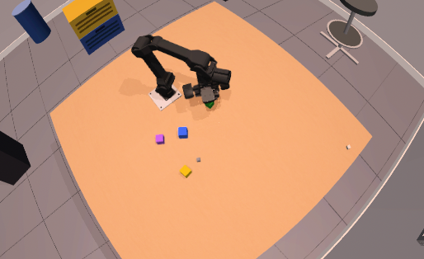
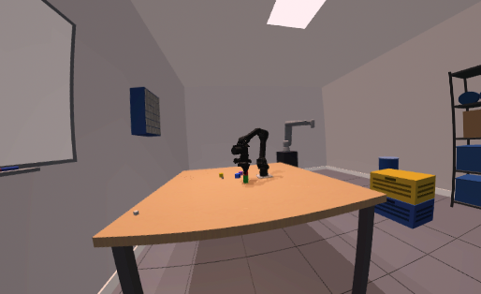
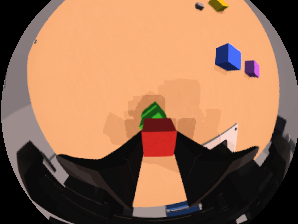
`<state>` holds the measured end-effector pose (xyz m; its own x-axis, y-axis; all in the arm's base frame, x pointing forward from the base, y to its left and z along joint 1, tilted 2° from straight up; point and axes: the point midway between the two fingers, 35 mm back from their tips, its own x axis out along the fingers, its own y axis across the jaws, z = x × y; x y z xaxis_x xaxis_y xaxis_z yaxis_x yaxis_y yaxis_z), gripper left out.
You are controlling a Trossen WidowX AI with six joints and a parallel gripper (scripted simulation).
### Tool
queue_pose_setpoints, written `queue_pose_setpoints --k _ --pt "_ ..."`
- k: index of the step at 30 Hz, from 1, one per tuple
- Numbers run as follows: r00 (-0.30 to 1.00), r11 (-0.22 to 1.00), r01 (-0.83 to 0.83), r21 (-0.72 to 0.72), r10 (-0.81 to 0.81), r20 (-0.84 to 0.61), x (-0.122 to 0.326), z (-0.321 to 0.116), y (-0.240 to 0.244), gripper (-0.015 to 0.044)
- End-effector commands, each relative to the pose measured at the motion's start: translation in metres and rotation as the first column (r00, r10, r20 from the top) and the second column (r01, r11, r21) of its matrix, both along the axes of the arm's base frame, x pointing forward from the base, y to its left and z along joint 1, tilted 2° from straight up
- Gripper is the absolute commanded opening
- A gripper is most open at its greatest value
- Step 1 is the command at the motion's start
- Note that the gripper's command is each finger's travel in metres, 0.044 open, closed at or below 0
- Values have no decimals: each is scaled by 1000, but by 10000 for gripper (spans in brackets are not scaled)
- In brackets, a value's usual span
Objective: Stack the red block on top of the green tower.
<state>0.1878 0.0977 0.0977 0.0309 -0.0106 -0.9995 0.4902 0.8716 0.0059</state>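
My gripper [image 3: 159, 142] is shut on the red block [image 3: 159, 144], with one finger on each side of it. In the exterior view a little of the red block [image 2: 245, 173] shows between the fingertips, directly above the green tower [image 2: 245, 179]. The green tower [image 3: 153, 114] [image 1: 209, 105] stands upright, and in the wrist view the red block hides part of it. In the top view the gripper covers the red block and part of the tower. Whether the red block touches the tower's top I cannot tell.
A blue block [image 1: 182, 132] [image 3: 228, 57], a purple block [image 1: 159, 138] [image 3: 252, 68], a yellow block [image 1: 186, 171] and a small grey cube [image 1: 198, 159] lie on the table. A small white cube [image 1: 348, 147] lies near a far corner. The arm's white base plate [image 1: 162, 105] is near the tower.
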Motion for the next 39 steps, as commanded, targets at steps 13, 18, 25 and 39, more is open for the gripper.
queue_pose_setpoints --k 13,18,25,39 --pt "1000 1000 0 1 0 1 0 0 0 315" --pt "1000 1000 0 1 0 1 0 0 0 440" --pt "1000 1000 0 1 0 1 0 0 0 440" --pt "1000 1000 0 1 0 1 0 0 0 440"
